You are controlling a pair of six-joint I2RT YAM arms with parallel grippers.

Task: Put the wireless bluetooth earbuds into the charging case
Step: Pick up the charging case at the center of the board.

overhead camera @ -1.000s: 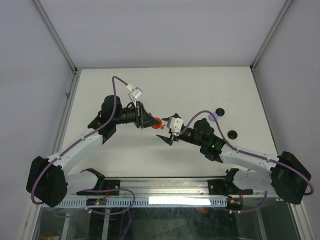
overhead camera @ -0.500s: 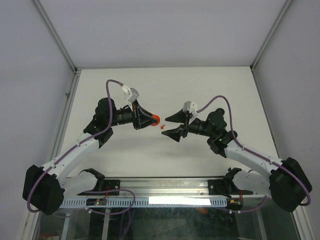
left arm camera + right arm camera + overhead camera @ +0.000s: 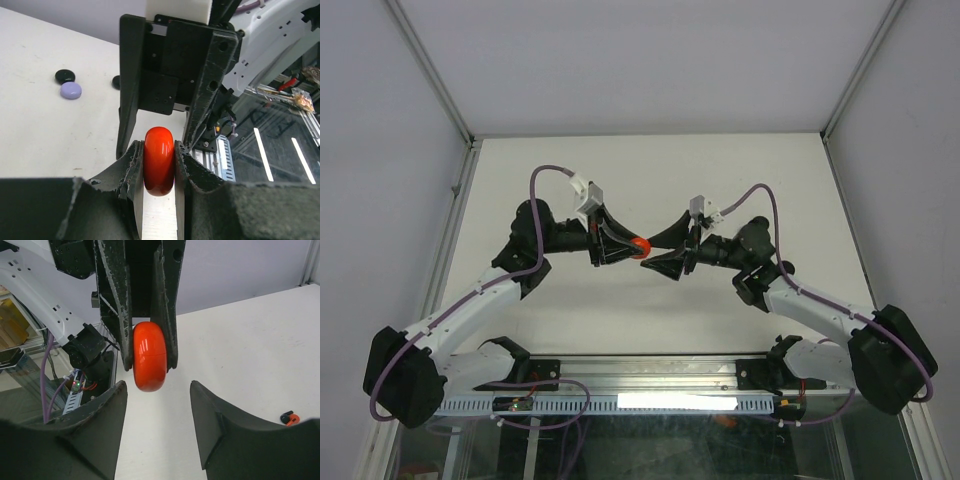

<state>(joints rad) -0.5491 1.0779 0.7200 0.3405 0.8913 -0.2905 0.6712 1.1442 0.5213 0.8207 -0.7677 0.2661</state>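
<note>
Right hand (image 3: pixel 156 395) has swung in, spread open, to the red case (image 3: pixel 159 160) clamped in the left hand (image 3: pixel 632 247), likely to open it for the earbud (image 3: pixel 288 417) on the counter (image 3: pixel 720 180).

Left gripper (image 3: pixel 630 248): centre of frame, my fingertips pinched on the red charging case (image 3: pixel 640 247), over the white table (image 3: pixel 650 170).
Right gripper (image 3: pixel 649 252): faces it from the right, fingers spread, tips just beside the case.
Arms: both mine, angled in from the bottom corners.
</note>
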